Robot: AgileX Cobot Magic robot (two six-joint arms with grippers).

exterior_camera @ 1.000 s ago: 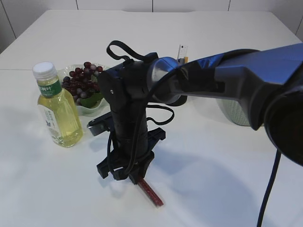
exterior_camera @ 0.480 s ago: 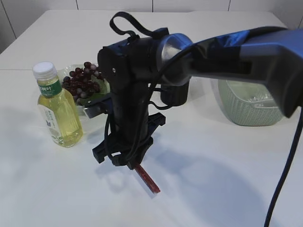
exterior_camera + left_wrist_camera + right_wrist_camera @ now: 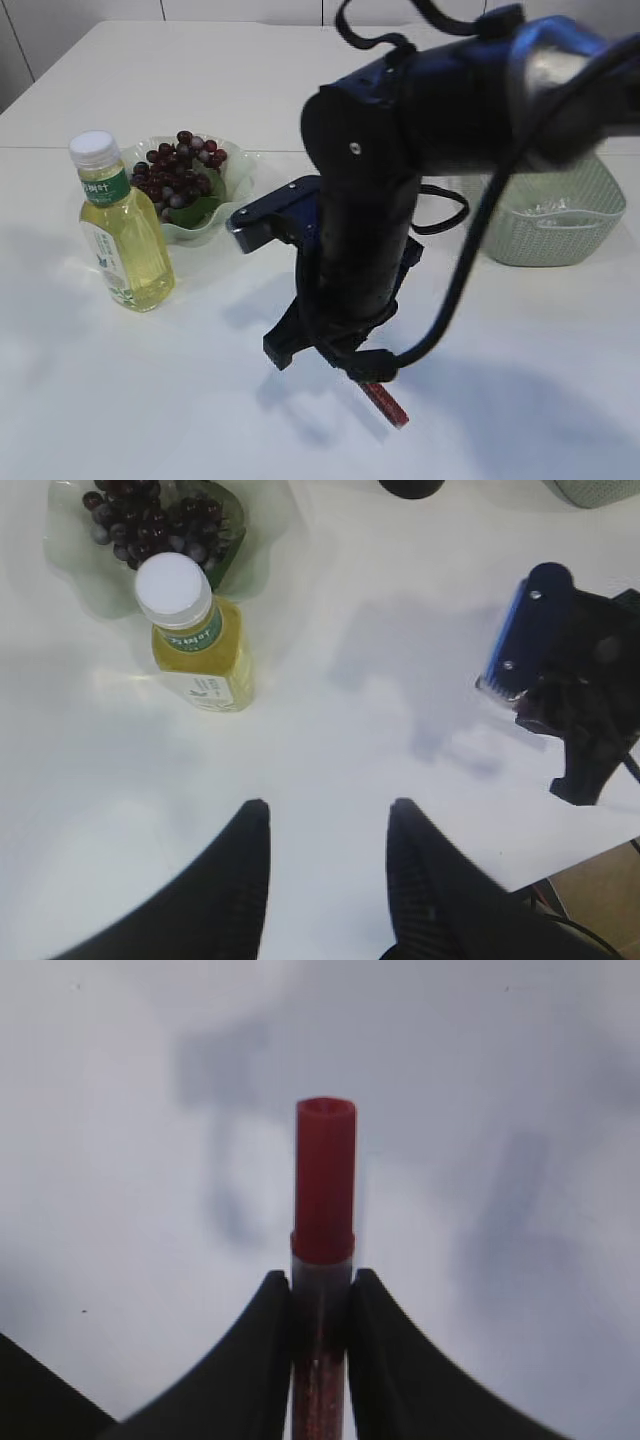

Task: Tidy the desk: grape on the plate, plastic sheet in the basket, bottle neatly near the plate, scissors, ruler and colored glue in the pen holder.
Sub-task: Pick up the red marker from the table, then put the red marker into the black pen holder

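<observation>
White desk (image 3: 120, 400) fills the exterior view, with the right arm's black wrist reaching over its middle. Below the wrist, the right gripper (image 3: 372, 378) is clamped on a red colored glue tube (image 3: 388, 402), which slants down and to the right, clear of the desk. At left, a bottle (image 3: 121, 226) of yellow drink with a white cap stands upright just beside a pale green plate (image 3: 235, 170) that holds a bunch of dark grapes (image 3: 172, 170). A green woven basket (image 3: 548, 225) sits at right, partly behind the arm.

From the left wrist view, the left gripper (image 3: 328, 830) hangs well above the desk, its two dark fingers (image 3: 245, 865) parted and grasping nothing. Below it stand the bottle (image 3: 195, 640) and, touching it at the top, the plate (image 3: 265, 555) with the grapes (image 3: 150, 520). The right arm's wrist shows at the right edge.

Seen from the right wrist view, both fingers (image 3: 255, 1360) of the right gripper (image 3: 320, 1305) press against the clear, glitter-filled body of the glue tube (image 3: 324, 1200), just under its red cap, which points away over the blurred desk.
</observation>
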